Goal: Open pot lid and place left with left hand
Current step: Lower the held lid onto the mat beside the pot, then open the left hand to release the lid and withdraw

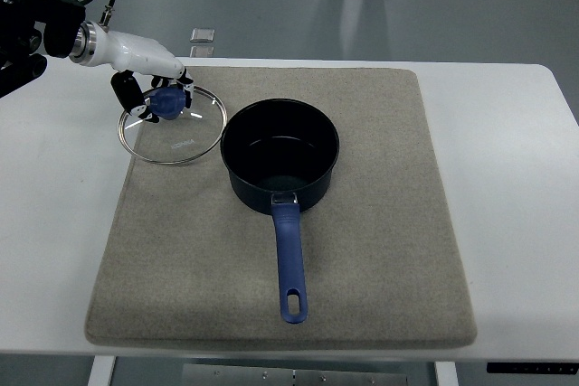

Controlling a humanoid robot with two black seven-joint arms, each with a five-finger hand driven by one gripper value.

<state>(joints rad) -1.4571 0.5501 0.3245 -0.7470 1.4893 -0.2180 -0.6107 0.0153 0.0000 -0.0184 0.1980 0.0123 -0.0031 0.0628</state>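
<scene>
While left hand (154,88) grips blue knob (166,104), fingers curled round it, glass lid (174,126) sits at mat's (380,250) left edge, just left of pot (280,155). Pot uncovered, upright, blue handle (289,259) pointing toward near edge. Mat on white table (516,178).

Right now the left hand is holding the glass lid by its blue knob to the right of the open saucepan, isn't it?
Not quite: the top view shows the left hand holding the glass lid by its blue knob to the left of the open saucepan, over the mat's left edge.
</scene>
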